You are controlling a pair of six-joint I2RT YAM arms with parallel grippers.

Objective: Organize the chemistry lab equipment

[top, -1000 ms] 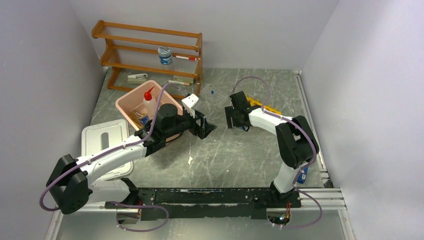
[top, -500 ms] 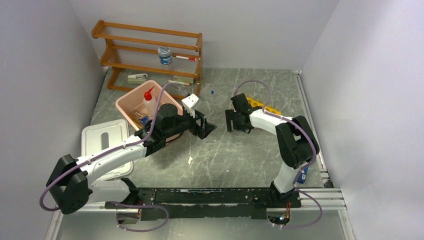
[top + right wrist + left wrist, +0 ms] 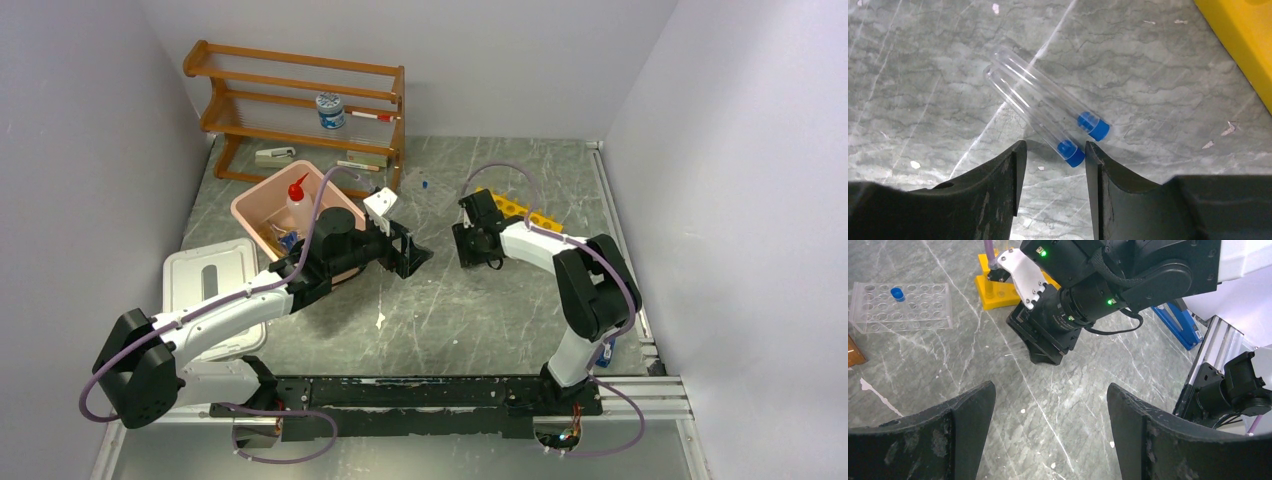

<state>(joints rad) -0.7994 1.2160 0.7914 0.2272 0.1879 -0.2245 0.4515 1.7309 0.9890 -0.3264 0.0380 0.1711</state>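
Hovering low over the surface (image 3: 450,310), my right jaws stand partly spread and pinch nothing. Two blue-capped tubes (image 3: 1040,102) lie flat just ahead of them, side by side and touching. I have lined the gap up with the capped end of the nearer tube (image 3: 1030,115), so its cap sits right at the mouth of the jaws. That end looks like the safest place to pinch: the cap gives some bite, the clear wall is slick and round, and taking one end lets me lift this tube away from the other one. The yellow rack (image 3: 1243,45) is close by at the right of the tubes, and I judge that its holes are where they belong. My left jaws are spread wide and empty, held well apart from the tubes and pointed at my right wrist, which leaves the right arm room to work. Farther left on the surface a clear rack (image 3: 900,307) holds one blue cap. The squeeze bottle (image 3: 296,203) stands in the pink bin (image 3: 262,200) near the wooden shelf (image 3: 300,100).
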